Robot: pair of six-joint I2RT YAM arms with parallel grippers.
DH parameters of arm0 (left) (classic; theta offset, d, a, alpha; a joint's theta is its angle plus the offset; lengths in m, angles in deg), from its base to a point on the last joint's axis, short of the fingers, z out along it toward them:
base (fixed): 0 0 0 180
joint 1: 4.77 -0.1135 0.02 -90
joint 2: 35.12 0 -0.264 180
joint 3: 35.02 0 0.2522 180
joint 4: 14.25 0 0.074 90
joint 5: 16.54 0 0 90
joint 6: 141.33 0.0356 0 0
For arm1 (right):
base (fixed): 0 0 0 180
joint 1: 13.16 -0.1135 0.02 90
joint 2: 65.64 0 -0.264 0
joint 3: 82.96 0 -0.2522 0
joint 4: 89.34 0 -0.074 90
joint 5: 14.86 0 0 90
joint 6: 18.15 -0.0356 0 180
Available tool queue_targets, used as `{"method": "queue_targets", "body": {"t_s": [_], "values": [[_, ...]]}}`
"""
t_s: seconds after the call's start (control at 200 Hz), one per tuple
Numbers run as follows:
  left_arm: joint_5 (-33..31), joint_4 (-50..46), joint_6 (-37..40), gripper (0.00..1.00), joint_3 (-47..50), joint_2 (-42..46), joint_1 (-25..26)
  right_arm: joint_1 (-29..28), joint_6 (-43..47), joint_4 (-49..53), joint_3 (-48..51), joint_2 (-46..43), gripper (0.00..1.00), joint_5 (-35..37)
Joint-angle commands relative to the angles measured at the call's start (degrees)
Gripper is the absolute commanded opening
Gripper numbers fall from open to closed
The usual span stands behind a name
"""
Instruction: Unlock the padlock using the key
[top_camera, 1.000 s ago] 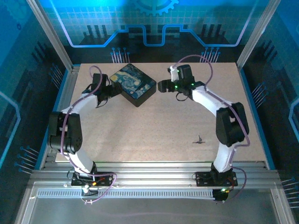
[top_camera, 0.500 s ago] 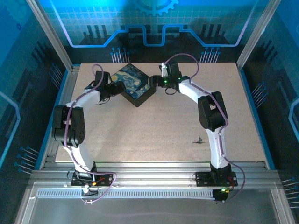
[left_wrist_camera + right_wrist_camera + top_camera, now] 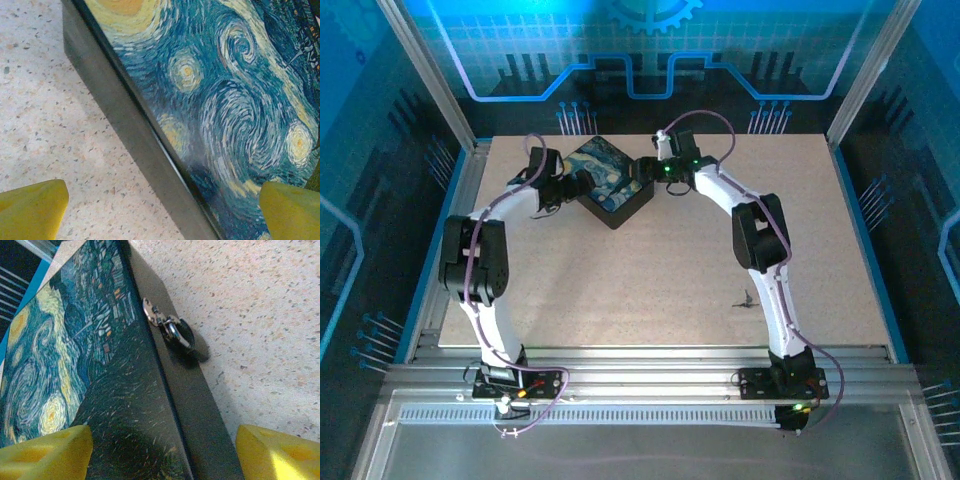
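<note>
Your left arm (image 3: 472,268) stands up from its base at the near edge, folds at the elbow, and sends its white forearm forward and inward. Your left hand (image 3: 572,184) points to the right. In the left wrist view its yellow fingertips (image 3: 31,210) are spread wide, with nothing clamped between them.

Your right arm (image 3: 760,235) mirrors that pose, reaching forward and to the left. Your right hand (image 3: 645,172) points left and faces the left hand, near it but apart. Its fingertips (image 3: 47,452) also stand well apart, gripping nothing.
</note>
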Motion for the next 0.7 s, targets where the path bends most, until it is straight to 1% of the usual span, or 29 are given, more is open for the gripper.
{"method": "queue_targets", "body": {"t_s": [0.0, 0.115, 0.195, 0.295, 0.505, 0.585, 0.695], "values": [[2.1, -2.2, 0.7, 0.99, -3.8, -1.7, 0.4, -1.5, 2.5, 0.7, 0.5, -0.3, 0.74, -4.0], [2.2, -2.9, 1.9, 0.99, -5.6, -3.1, 0.4, -2.7, 4.0, 0.1, 3.6, -2.7, 0.71, -5.9], [3.1, -3.4, 2.5, 0.99, -7.0, -4.4, 0.4, -3.6, 4.5, -1.8, 7.8, -5.7, 0.69, -6.4], [4.0, -4.0, 3.2, 0.99, -8.2, -5.6, 0.4, -5.0, 4.1, -5.1, 14.1, -10.3, 0.63, -6.8], [6.3, -3.1, 3.8, 0.99, -8.3, -6.5, 1.4, -10.3, 1.0, -12.2, 27.9, -19.6, 0.63, -4.1], [7.5, -2.3, 4.5, 0.99, -8.6, -6.8, 2.5, -12.8, -0.1, -13.0, 31.0, -21.8, 0.63, -3.0], [9.3, -1.6, 4.6, 0.99, -10.4, -8.3, 4.3, -16.0, -1.8, -14.3, 32.8, -23.0, 0.64, -1.8]]}}
